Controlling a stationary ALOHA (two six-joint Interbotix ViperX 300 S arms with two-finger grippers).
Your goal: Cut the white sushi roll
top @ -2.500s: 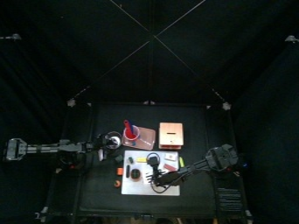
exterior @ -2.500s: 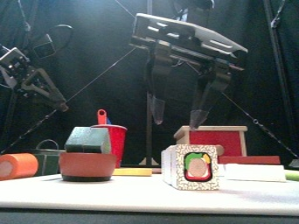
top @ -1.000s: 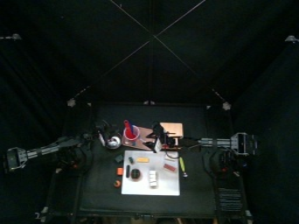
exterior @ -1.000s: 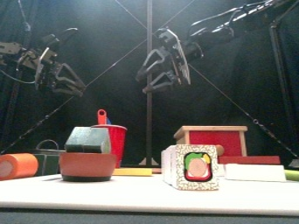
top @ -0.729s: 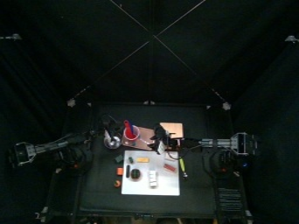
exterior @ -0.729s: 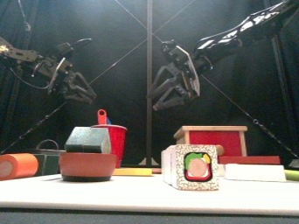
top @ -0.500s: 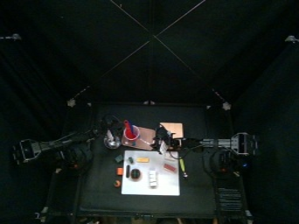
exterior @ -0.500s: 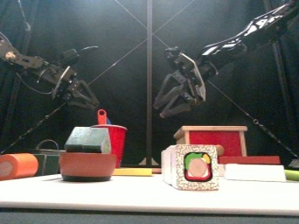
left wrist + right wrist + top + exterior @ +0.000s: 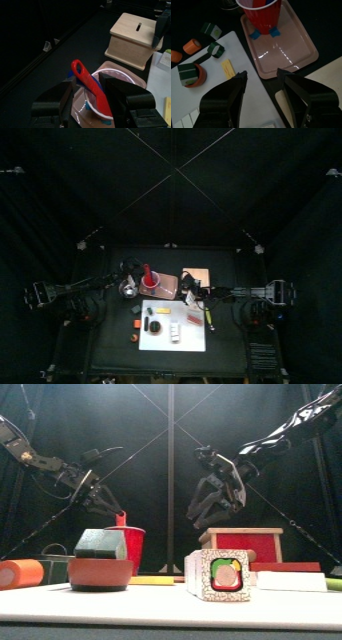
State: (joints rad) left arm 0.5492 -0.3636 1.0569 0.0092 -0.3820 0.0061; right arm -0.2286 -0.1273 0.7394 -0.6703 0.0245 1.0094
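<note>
The white sushi roll (image 9: 221, 574), white-wrapped with a colourful filling, stands on the white board (image 9: 175, 341) near the front edge. A red cup (image 9: 128, 546) on a pink tray (image 9: 288, 50) holds a red-handled tool (image 9: 83, 82). My left gripper (image 9: 90, 100) is open just over the cup, one jaw on each side of the red handle, gripping nothing. My right gripper (image 9: 261, 95) hangs open and empty to the right of the tray, beside the wooden box (image 9: 242, 544). Both grippers are well behind and above the roll.
An orange roll (image 9: 19, 572) and a red piece with a green top (image 9: 100, 559) sit left of the white roll. On the board lie a yellow strip (image 9: 227, 67) and other small food pieces. The wooden box (image 9: 197, 276) stands at the back right.
Both arms have shifted and risen slightly. My left gripper has moved to the red cup's handle; my right gripper has moved back beside the wooden box. Both stayed open.
</note>
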